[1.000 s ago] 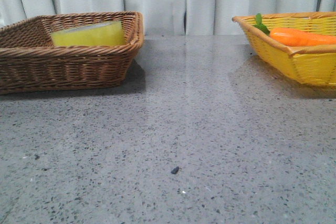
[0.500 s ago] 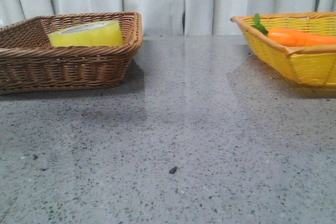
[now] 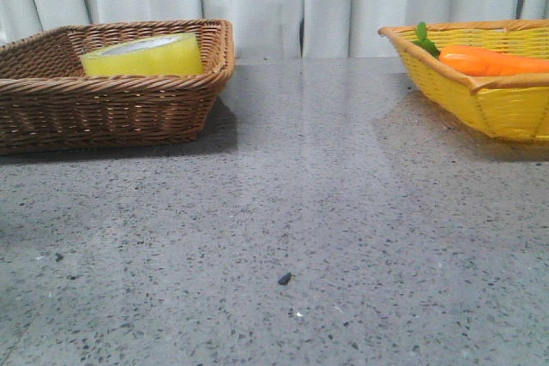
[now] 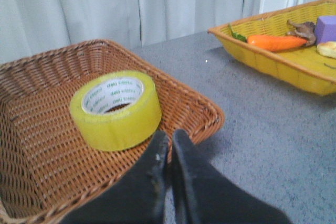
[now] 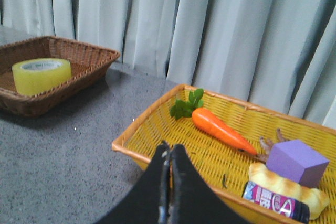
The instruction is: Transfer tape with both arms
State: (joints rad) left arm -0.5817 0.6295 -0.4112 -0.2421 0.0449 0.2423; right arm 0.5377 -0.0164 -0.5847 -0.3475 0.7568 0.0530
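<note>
Retreat step, nothing grasped: left claw (image 4: 169,140) closed and empty, poised at the near rim of the brown basket (image 4: 210,114); right claw (image 5: 168,157) likewise closed (over the yellow basket (image 5: 131,148)). Tape (image 4: 116,108) lies flat in the brown basket, 11 o'clock from the left claw. Next move, as judged: draw the arms back, leave the roll in the basket.

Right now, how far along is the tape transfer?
The transfer looks done: the yellow translucent tape roll lies flat in the brown wicker basket. In hand: nothing; left gripper and right gripper are shut and empty. Left: only withdrawing the arms.
</note>
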